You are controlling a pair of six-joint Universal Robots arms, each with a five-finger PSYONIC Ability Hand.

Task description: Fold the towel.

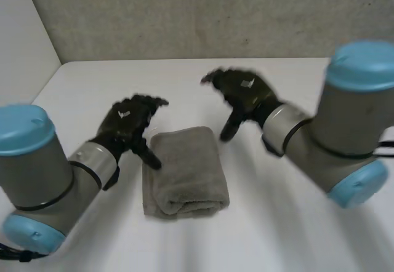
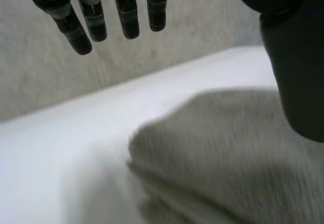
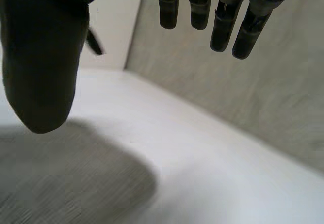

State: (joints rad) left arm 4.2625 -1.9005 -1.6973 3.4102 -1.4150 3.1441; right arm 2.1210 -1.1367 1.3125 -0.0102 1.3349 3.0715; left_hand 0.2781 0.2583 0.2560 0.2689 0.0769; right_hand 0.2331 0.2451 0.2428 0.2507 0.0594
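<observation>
Left hand point(image 1: 130, 124): open, fingers point(image 2: 81, 31) straight and a little spread, nothing held. It sits just beside the left long edge of the towel point(image 1: 184, 170), towards the far end. The thumb points down at that edge. From the head view I cannot tell whether its tip touches the cloth or hangs just over it. In the left wrist view the thumb lies across one side of the towel and hides part of it.

Right hand point(image 1: 243, 90): open as well, fingers relaxed, holding nothing. It is beyond the towel's far right corner, with the thumb hanging down just beside that corner. Its wrist view has the fingers straight against the wall, and the thumb in front of the towel's edge.

Towel: grey-brown, folded into a narrow, thick bundle. It lies flat near the middle of the table point(image 1: 295, 223), between the two hands, with its long side running away from me. The near end shows rounded, stacked layers. The far end looks flatter.

Surroundings: a grey textured wall point(image 1: 184, 13) closes the far side, and a white side panel point(image 1: 24, 44) stands at the left. Left arm point(image 1: 37, 173) and right arm point(image 1: 345, 130) loom at the near corners. The right arm's grey joint blocks a good stretch of table on its side.
</observation>
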